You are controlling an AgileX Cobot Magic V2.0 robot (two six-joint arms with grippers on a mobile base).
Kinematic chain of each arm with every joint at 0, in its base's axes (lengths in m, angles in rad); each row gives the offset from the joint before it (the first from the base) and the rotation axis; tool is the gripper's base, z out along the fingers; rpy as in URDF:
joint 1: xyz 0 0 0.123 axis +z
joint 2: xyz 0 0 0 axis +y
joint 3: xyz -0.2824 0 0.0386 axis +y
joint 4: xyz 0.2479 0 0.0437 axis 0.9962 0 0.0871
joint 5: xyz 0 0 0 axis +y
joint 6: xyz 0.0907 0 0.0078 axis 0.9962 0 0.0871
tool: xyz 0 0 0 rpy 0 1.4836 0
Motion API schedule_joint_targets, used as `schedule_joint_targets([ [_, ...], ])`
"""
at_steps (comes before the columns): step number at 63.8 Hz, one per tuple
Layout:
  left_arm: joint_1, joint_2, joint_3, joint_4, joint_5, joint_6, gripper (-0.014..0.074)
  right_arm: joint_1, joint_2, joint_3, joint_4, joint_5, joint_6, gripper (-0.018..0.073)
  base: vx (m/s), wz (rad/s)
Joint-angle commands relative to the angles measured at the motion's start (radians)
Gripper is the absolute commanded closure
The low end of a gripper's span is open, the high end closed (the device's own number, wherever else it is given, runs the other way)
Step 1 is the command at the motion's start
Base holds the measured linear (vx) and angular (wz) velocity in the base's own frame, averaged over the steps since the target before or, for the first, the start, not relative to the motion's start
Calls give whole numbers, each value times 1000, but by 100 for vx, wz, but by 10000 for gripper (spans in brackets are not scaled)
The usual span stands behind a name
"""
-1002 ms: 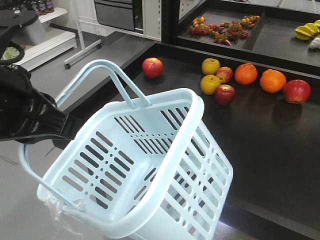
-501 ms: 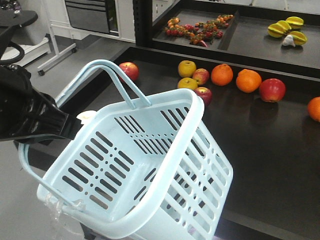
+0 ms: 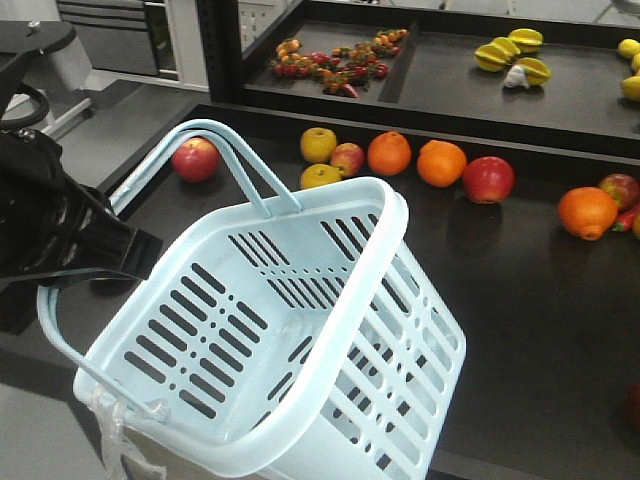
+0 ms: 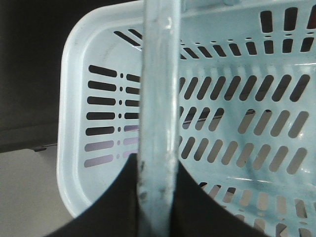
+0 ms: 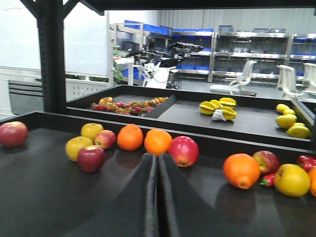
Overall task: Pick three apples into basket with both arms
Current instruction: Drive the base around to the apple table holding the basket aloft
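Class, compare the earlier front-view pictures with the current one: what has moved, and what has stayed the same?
The shelf and its fruit slid leftward in the front view, and an orange came into sight at right, so the robot seems to be moving rightward. Nothing was grasped or released. The left end effector still holds the empty basket by its handle.

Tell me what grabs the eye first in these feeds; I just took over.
The pale blue basket dominates the front view, tilted, empty and hanging by one handle clamped in the left fingers. Behind it, red apples, yellow apples and oranges lie scattered on the dark table. The right fingers are shut, aimed at that fruit.
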Motion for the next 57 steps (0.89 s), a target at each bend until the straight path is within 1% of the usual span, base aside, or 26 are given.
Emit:
schedule_joint_targets([
  [1,-6,-28,-29,-14,-43,-11,603,-4,-10,14,-6,-77,-4,564,9,-26],
  [30,-6,-28,-29,-14,-43,-11,603,-4,-10,14,-6,-77,-4,564,8,-25],
  [57,-6,-28,-29,-14,-43,-11,603,-4,-10,14,-6,-77,-4,564,7,-18],
])
